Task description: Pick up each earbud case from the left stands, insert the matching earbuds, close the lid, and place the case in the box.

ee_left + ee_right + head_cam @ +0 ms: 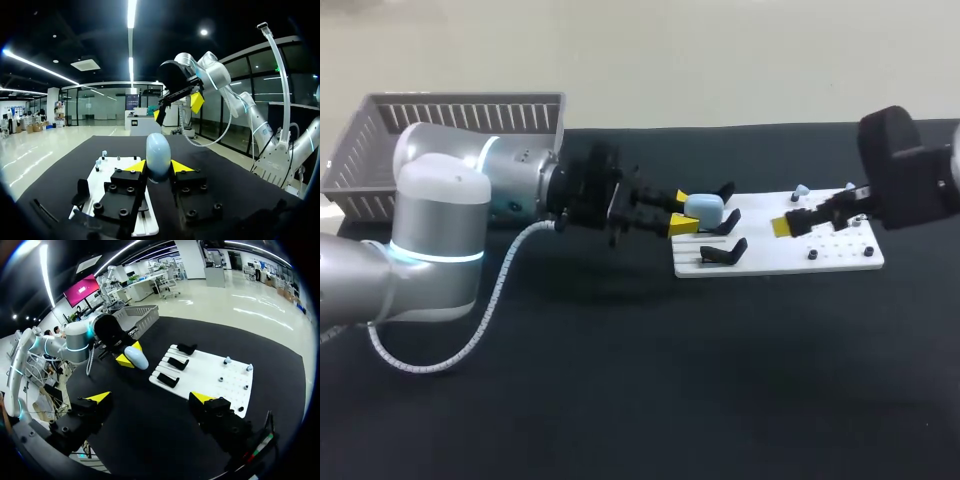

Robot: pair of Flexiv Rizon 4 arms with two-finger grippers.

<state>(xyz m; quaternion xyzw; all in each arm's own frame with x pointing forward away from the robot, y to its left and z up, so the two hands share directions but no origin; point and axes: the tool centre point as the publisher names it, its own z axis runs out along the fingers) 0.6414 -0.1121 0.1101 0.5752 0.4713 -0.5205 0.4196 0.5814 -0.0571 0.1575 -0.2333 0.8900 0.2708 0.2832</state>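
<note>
No writing could be read anywhere on the black cloth-covered table (620,380). Any marks were too small to make out.

The left arm (440,215) is silver-grey and rounded, with a glowing pale-blue ring (435,256) at a joint — a white ribbed cable (492,300) hangs from it. The right arm (910,175) shows black housing. The left gripper (159,166) and right gripper (151,397) are black, screw-studded blocks with yellow wedge tips.

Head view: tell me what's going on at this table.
The left gripper is shut on a pale blue earbud case, holding it beside the three black stands on the white board. The right gripper is open near the board's other end. A grey basket stands at the far left.
</note>
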